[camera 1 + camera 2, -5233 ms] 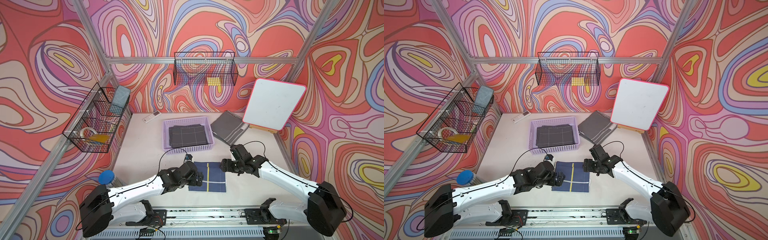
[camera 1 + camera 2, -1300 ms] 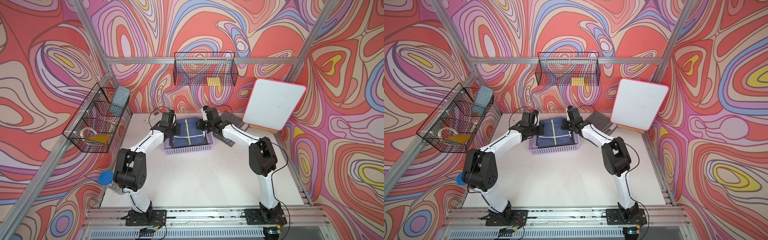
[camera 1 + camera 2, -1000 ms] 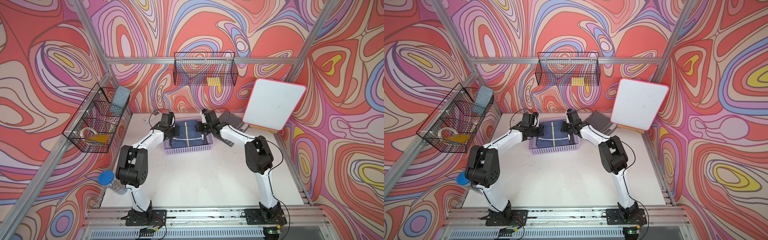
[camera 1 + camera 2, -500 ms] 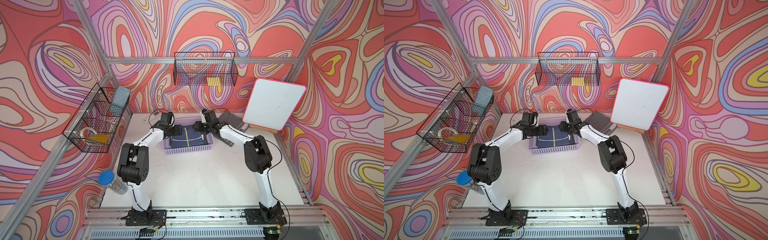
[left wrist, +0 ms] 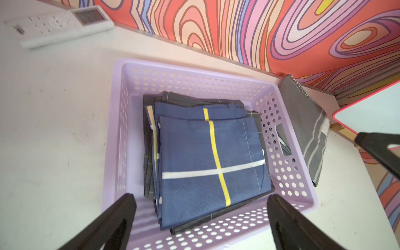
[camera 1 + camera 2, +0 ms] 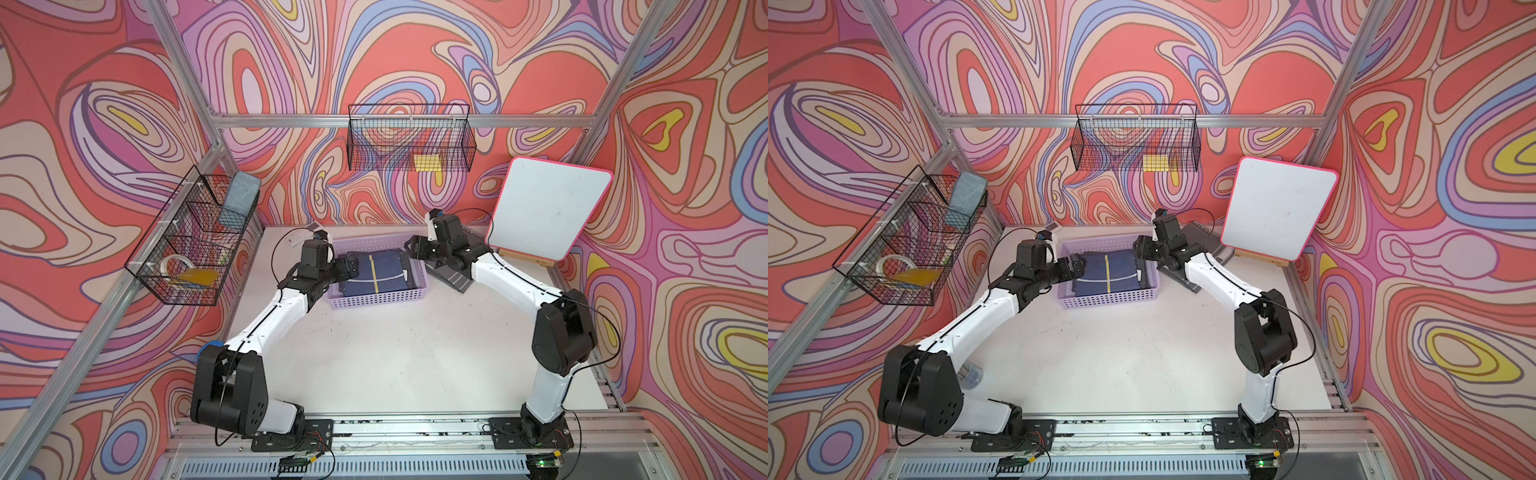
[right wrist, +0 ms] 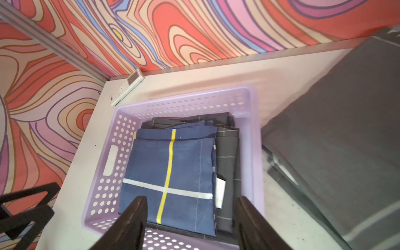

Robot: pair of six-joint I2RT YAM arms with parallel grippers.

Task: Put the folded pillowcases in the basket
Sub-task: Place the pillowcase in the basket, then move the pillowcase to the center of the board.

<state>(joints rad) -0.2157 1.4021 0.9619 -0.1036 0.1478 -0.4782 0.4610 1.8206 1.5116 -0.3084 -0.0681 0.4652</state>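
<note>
The folded pillowcase point(image 6: 380, 274) point(image 6: 1108, 272), blue with one yellow and one white stripe, lies flat inside the lavender basket point(image 6: 376, 300) point(image 6: 1108, 298) on top of a dark grey folded cloth. In the wrist views the pillowcase point(image 5: 207, 155) point(image 7: 171, 173) rests free in the basket point(image 5: 194, 80) point(image 7: 184, 101), with nothing touching it. My left gripper point(image 6: 351, 266) point(image 5: 202, 199) hovers open over the basket's left end. My right gripper point(image 6: 415, 251) point(image 7: 191, 201) hovers open over its right end. Both sets of jaws are empty.
A grey striped fabric item point(image 6: 453, 278) lies just right of the basket, under my right arm. A pink-rimmed whiteboard point(image 6: 548, 212) leans at the back right. A white remote point(image 5: 58, 23) lies by the back wall. Black wire baskets hang on the back wall point(image 6: 409, 141) and left wall point(image 6: 195, 245).
Both grippers went from shut on the pillowcase to open and let it go. It now lies in the basket. Both grippers have drawn slightly outward from it.
</note>
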